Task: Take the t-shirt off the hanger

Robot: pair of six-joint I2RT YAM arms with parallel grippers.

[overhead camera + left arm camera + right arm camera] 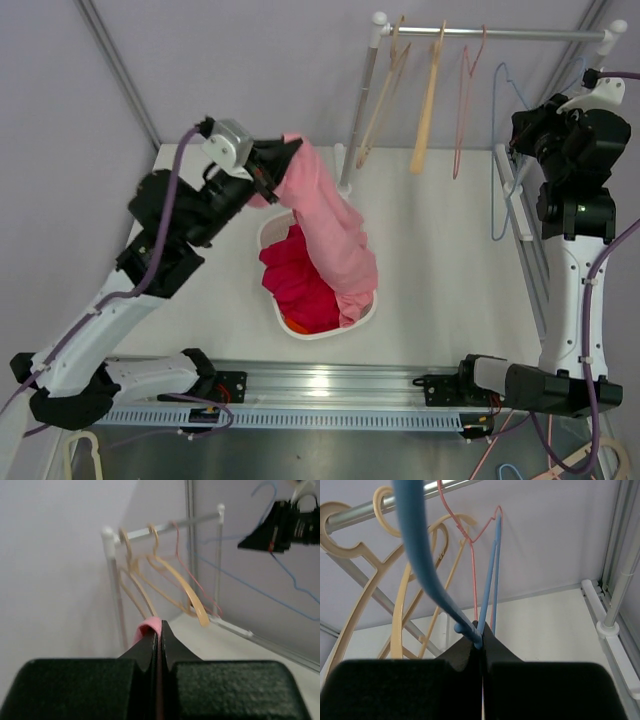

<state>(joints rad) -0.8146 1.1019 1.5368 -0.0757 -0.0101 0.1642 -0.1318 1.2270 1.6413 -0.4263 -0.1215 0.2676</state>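
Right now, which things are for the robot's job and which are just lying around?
For the job: pink t-shirt, blue hanger, rack, white basket, left gripper, right gripper.
Just there: wooden hangers, pink wire hanger, red clothes.

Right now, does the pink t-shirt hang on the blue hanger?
No, the left gripper holds the t-shirt above the basket; the hanger is bare.

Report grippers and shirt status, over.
Left gripper shut on pink t-shirt. Right gripper shut on bare blue hanger. T-shirt off hanger, draping into basket.
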